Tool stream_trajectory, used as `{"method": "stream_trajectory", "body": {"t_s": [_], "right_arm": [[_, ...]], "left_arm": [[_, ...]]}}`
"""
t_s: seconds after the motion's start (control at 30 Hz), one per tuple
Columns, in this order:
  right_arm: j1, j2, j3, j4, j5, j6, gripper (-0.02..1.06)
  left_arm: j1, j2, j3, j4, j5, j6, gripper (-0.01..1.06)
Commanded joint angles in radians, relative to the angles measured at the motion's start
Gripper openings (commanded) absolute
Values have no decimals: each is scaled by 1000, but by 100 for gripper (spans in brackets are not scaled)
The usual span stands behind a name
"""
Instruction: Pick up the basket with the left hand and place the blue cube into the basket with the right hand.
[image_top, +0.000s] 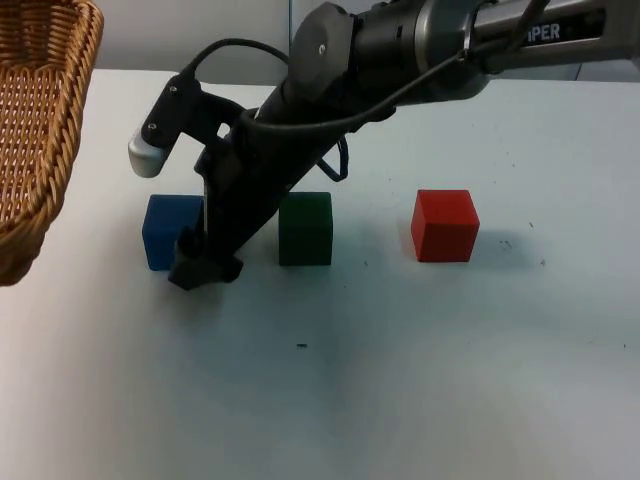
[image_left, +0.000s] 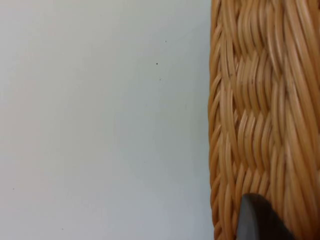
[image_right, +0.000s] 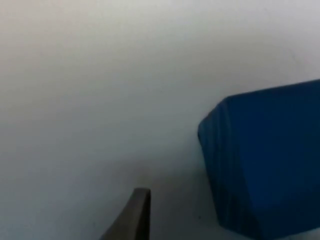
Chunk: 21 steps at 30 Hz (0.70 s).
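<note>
The woven wicker basket (image_top: 40, 130) hangs at the left edge of the top view, raised above the white table (image_top: 400, 380), its rim tilted toward the camera. The left wrist view runs along the basket's plaited wall (image_left: 260, 120) with bare table beside it, and one black fingertip of the left gripper (image_left: 260, 220) lies against the weave; that gripper is clamped on the basket. The right arm (image_top: 400, 50) reaches across from the upper right and slants down to the table, so that the right gripper (image_top: 205, 265) stands low at the table surface, right against the right-hand side of the blue cube (image_top: 172, 230). Its fingers are spread; whether they are closing cannot be made out. In the right wrist view the blue cube (image_right: 265, 160) sits on the table close beside a dark fingertip (image_right: 132, 215), with a gap of table between them. The blue cube rests on the table, well apart from the basket. A green cube (image_top: 305, 228) stands just right of the arm, and a red cube (image_top: 445, 225) stands further right, apart from it; all three cubes form a rough row.
</note>
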Motion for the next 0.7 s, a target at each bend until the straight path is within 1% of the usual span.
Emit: {"method": "stream_trajectory", "body": {"t_s": [0.0, 0.13, 0.47, 0.53, 0.67], "right_arm": [[-11, -1, -11, 2, -7, 2, 95], [-11, -1, -11, 2, -18, 0, 93], [-11, -1, -11, 6, -31, -14, 93], [-11, -1, -11, 41, -31, -38, 93], [-11, 1, -11, 64, -36, -60, 93]], "left_arm": [[2, -4, 0, -48, 15, 11, 0], [2, -4, 0, -48, 15, 11, 0], [2, -4, 0, -61, 17, 11, 0], [2, -4, 0, -63, 17, 11, 0], [2, -4, 0, -63, 20, 11, 0]]}}
